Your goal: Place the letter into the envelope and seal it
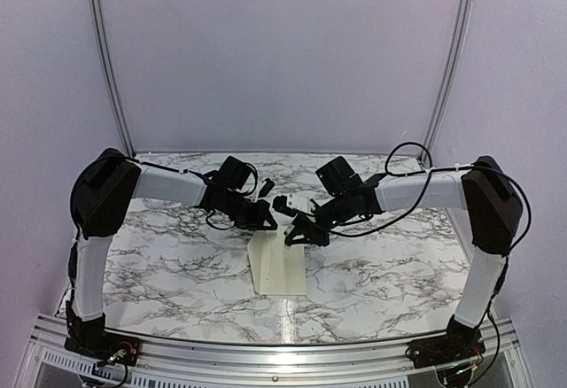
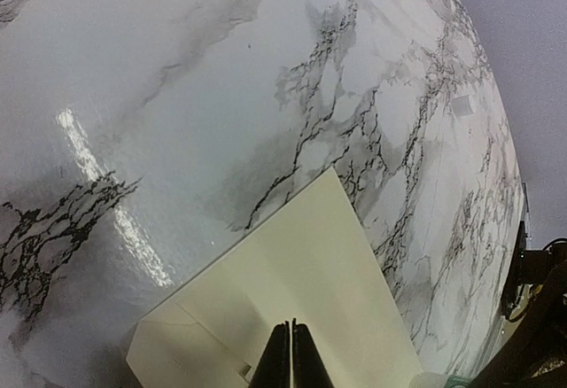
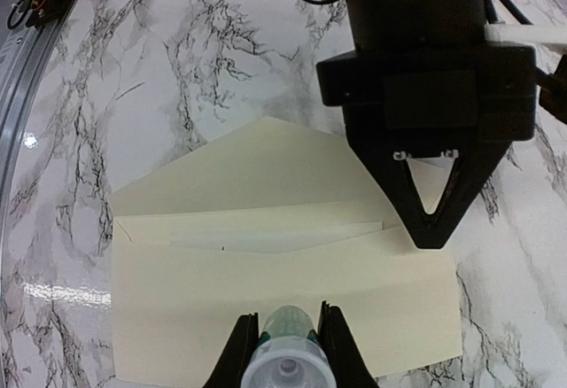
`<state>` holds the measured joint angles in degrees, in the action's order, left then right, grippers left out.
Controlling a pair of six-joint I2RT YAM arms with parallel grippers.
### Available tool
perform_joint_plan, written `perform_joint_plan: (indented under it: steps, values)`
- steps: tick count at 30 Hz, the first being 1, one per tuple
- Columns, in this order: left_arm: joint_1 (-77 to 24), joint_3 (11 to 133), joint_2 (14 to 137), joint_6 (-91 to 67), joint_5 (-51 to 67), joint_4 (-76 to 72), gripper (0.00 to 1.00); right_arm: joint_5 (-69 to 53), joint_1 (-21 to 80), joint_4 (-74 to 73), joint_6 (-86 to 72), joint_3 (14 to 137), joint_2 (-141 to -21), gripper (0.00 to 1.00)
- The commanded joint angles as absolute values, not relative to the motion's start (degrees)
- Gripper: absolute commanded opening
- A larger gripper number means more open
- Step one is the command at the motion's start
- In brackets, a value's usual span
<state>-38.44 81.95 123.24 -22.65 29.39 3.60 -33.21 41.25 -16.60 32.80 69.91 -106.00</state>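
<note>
The cream envelope (image 1: pixel 280 268) lies flat on the marble table between the arms, its flap (image 3: pixel 257 158) open. Inside its mouth shows a whiter strip, the letter (image 3: pixel 266 234). My right gripper (image 3: pixel 289 313) is shut on a small white-and-green glue tube (image 3: pixel 288 353), held over the envelope's body (image 3: pixel 221 291). My left gripper (image 3: pixel 430 228) is shut with nothing between its fingers, its tip down on one end of the envelope. In the left wrist view its closed fingertips (image 2: pixel 291 328) rest over the cream paper (image 2: pixel 310 255). From above, both grippers (image 1: pixel 268 220) (image 1: pixel 297 233) meet at the envelope's far end.
The marble table (image 1: pixel 177 264) is bounded by a metal rail (image 1: pixel 266 353) at its near edge and pale walls on the other sides. The right arm's black cable (image 1: pixel 403 153) loops above its forearm.
</note>
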Motion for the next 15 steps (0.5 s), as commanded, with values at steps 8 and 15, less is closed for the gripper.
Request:
perform_joint_plan:
  steps: [8, 15]
  values:
    - [-39.10, 86.38, 127.54, -22.14, 30.33, 7.59, 0.04, -33.92, 41.58, -14.32, 32.75, 72.78, -109.53, 0.00]
    - [-39.68, 87.98, 128.80, -20.65, 28.05, 11.48, 0.04, -34.03, 41.58, -13.88, 32.22, 73.14, -110.77, 0.00]
